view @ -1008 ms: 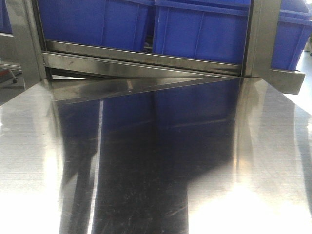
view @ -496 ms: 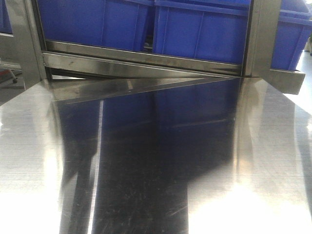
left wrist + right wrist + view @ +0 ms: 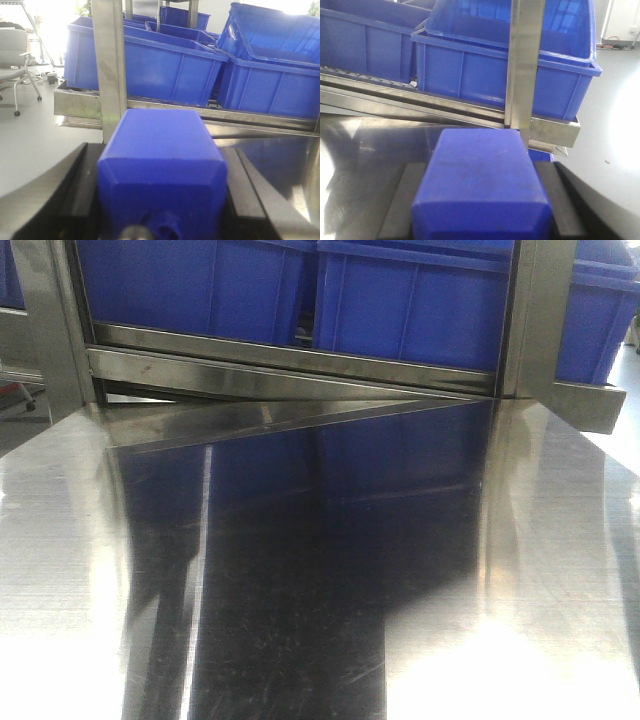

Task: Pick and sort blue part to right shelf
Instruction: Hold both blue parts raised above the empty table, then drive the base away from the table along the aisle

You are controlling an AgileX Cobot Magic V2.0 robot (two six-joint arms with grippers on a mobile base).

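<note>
In the left wrist view my left gripper (image 3: 161, 155) is shut on a blue part (image 3: 162, 170), a chunky block with bevelled edges. Its black fingers (image 3: 75, 185) press both sides. In the right wrist view my right gripper (image 3: 482, 165) is shut on a second blue part (image 3: 482, 190), between black fingers (image 3: 402, 200). Both grippers face the steel shelf (image 3: 280, 365), which holds blue bins (image 3: 410, 300). Neither gripper nor part shows in the front view.
A shiny steel table (image 3: 300, 570) runs up to the shelf rail. Steel uprights stand in front of the left gripper (image 3: 110, 70) and the right gripper (image 3: 525, 65). Several blue bins sit on the shelf (image 3: 150, 65) (image 3: 485, 65). An office chair (image 3: 15, 65) stands far left.
</note>
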